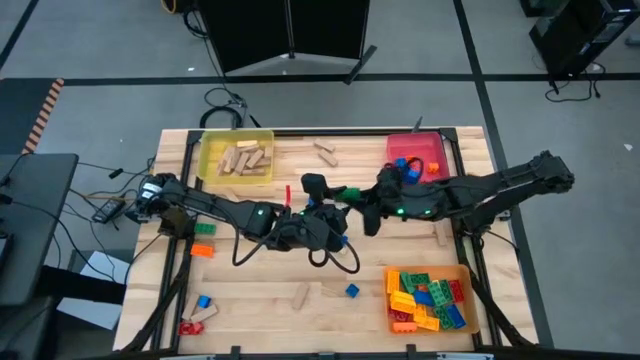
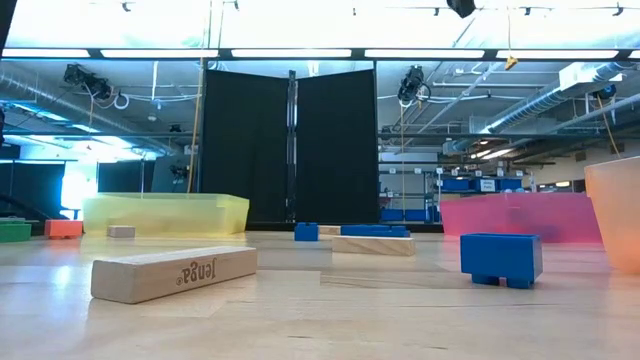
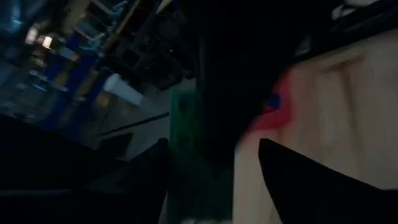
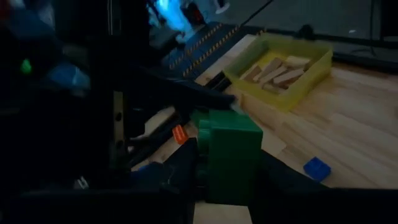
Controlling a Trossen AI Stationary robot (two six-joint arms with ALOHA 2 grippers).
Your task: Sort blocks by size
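Note:
A green studded brick [image 1: 350, 192] is held above the table's middle, between my two grippers. My right gripper [image 1: 364, 197] comes from the table's right and is shut on the brick [image 4: 227, 152]. My left gripper [image 1: 328, 196] comes from the left and is open. Its fingers stand on either side of the same brick [image 3: 189, 149], and I cannot tell whether they touch it. Loose blocks lie on the table: a wooden one [image 2: 175, 272] and a blue brick [image 2: 502, 258] near the front. My right gripper pinches the green brick by its studded face and its underside between its two fingers. The fingers come roughly level from the table's right. The brick is lifted clear of the table, its studs pointing toward one of my right gripper's fingers.
A yellow tray [image 1: 235, 158] with wooden blocks stands at the far left. A red tray [image 1: 432, 147] with a few bricks stands at the far right. An orange tray [image 1: 462, 272] full of bricks stands at the near right. Loose blocks [image 1: 203, 240] lie at the left and near the front edge [image 1: 352, 290].

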